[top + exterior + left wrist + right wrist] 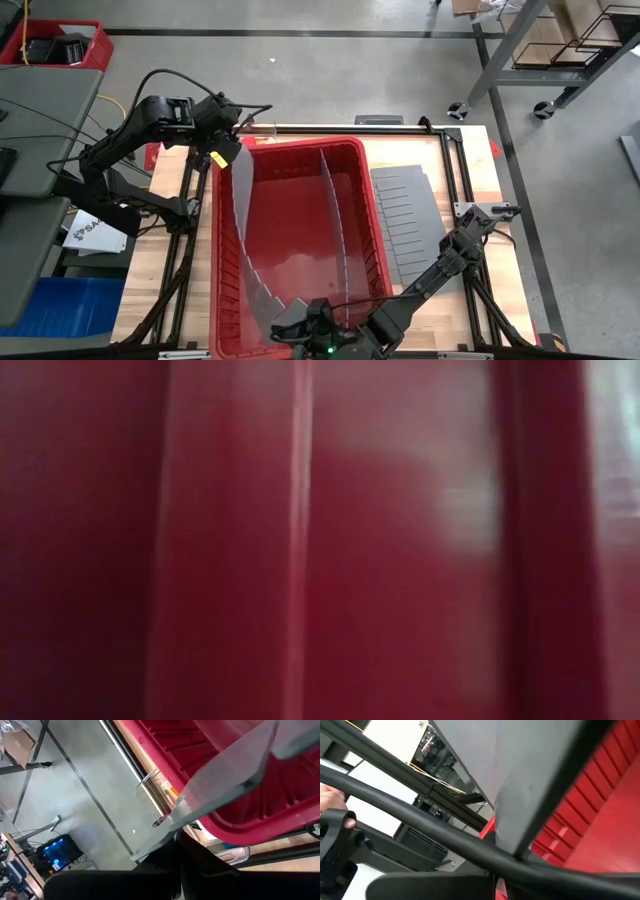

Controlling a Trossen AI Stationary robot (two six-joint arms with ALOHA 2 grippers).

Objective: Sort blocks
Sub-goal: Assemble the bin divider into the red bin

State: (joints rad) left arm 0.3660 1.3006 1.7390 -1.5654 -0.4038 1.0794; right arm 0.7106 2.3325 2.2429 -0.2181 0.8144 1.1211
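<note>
The large red plastic bin [300,142] sits on the pale wooden counter [480,170] and takes up most of it. In the low view its red wall [320,540] is all there is to see.

The left claw [226,150] is at the bin's far left corner, pinched shut on the upper end of a bowed translucent grey plastic divider sheet [245,240]. In the left wrist view that sheet [220,785] runs from between the dark fingers out across the bin's rim. The right claw [300,325] is at the bin's near wall, closed tight on the other end of the same sheet, which curves along the bin's left side between the two claws.

A second grey divider sheet [335,230] stands upright down the middle of the bin. A stack of flat grey slotted divider sheets [410,220] lies on the counter just right of the bin.

Where the blocks are cannot be told from these views. A small orange piece [172,791] shows through a clear plastic tub [155,795] just outside the bin's far rim. It is too small to tell whether it is a block.
</note>
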